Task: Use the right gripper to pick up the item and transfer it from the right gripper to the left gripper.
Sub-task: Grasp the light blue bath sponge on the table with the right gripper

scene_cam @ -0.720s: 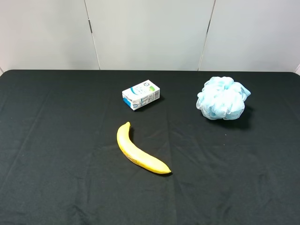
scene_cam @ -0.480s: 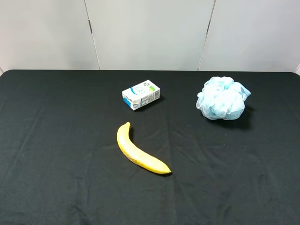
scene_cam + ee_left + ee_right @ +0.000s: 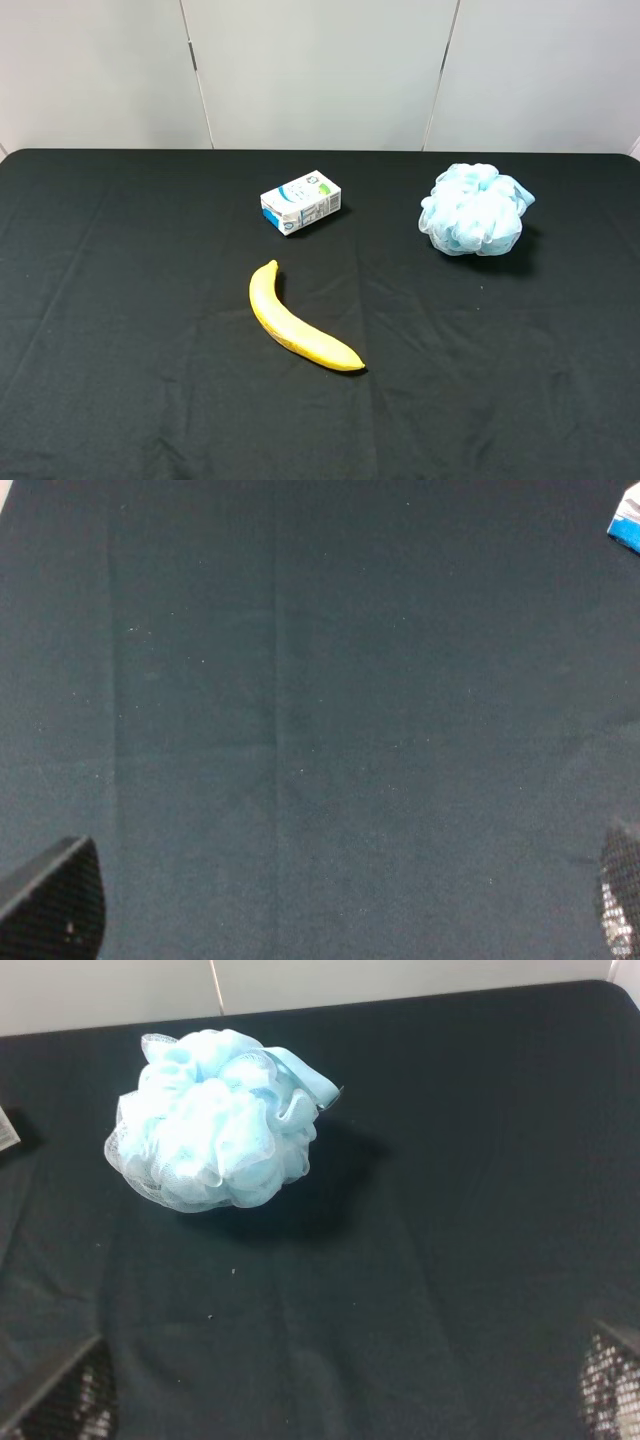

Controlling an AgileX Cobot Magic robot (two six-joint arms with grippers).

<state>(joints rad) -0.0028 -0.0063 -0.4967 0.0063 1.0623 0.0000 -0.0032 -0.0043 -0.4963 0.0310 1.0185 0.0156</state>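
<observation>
The item, a fluffy light-blue and white mesh pouf (image 3: 475, 210), lies on the black cloth at the back right. In the right wrist view the pouf (image 3: 220, 1120) sits ahead of my right gripper (image 3: 335, 1395), well apart from it. Only the two black fingertips (image 3: 60, 1400) show, at the picture's lower corners, spread wide with nothing between them. My left gripper (image 3: 330, 910) is also spread wide and empty over bare cloth, its fingertips (image 3: 45, 900) at the lower corners. Neither gripper shows in the exterior high view.
A small white-and-blue carton (image 3: 300, 201) lies at the back centre; its corner shows in the left wrist view (image 3: 628, 520). A yellow banana (image 3: 295, 325) lies in the middle. The black cloth (image 3: 120, 300) covers the table up to a pale wall.
</observation>
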